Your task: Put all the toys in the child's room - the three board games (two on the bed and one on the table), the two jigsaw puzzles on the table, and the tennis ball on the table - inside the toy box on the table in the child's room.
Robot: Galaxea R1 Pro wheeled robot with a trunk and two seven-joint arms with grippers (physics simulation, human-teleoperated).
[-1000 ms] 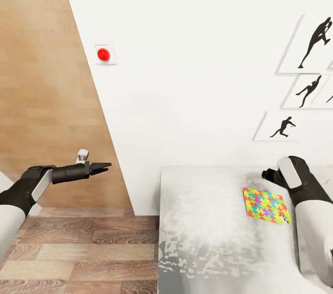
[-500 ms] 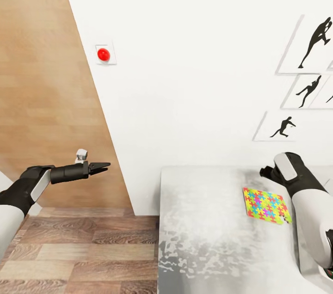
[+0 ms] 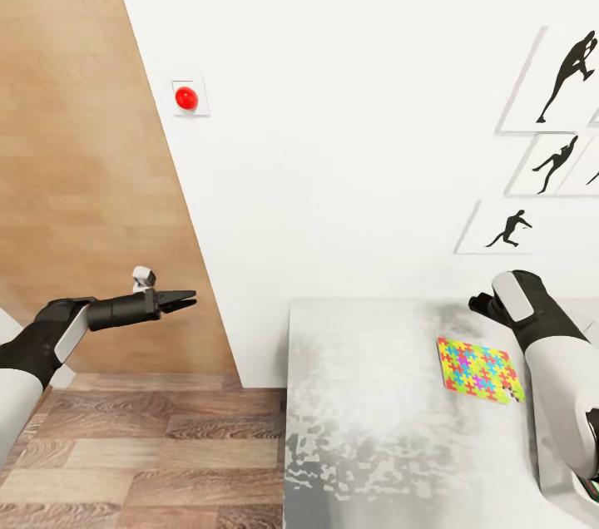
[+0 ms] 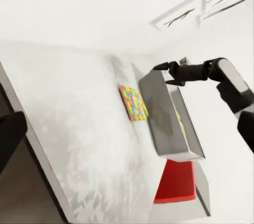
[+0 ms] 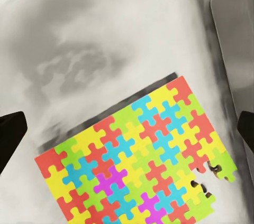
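Head view: pale grey tabletop point(image 3: 366, 429) against a white wall, w/ one colourful jigsaw puzzle point(image 3: 480, 369) lying flat near the robot's right arm.

What changed over the last sec: the right forearm rose a little and pulled back toward the wall; the left arm drifted slightly. The puzzle hasn't moved, camera steady. Judgement: the right tool is lining up above the puzzle for a pick, no grasp begun.

Right tool point(image 4: 170, 74): seen from the left wrist cam, it hovers over the far end of the grey toy box point(image 4: 169, 115), tips pointing toward the puzzle. In its own wrist view the dark fingertips point(image 5: 10, 139) sit at both frame edges, so jaws are spread wide, nothing held, puzzle centred below.

Left tool point(image 3: 179, 297): held out over the wood floor point(image 3: 158, 446), well apart from the tabletop, fingers parted, empty.

Puzzle: rectangular, just beside the toy box. Long axis runs roughly across the tabletop, skewed from the tabletop's edges. A few pieces are missing at one corner.

A red flat thing point(image 4: 177, 182) lies beside the box.
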